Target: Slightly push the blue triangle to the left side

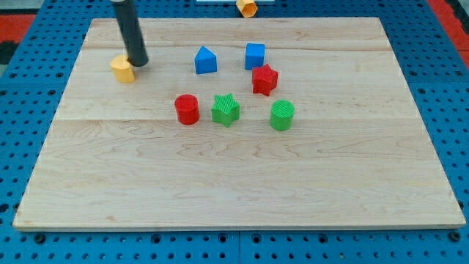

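The blue triangle (pixel 205 61) lies on the wooden board (pixel 242 191) near the view's top, left of centre. My tip (pixel 138 63) rests on the board well to the left of it, touching or nearly touching the right side of a yellow block (pixel 124 70). A blue cube (pixel 254 56) sits to the right of the triangle.
A red star (pixel 264 79) lies below the blue cube. A red cylinder (pixel 187 109), a green star (pixel 226 109) and a green cylinder (pixel 281 115) form a row mid-board. An orange block (pixel 247 7) sits off the board at the view's top.
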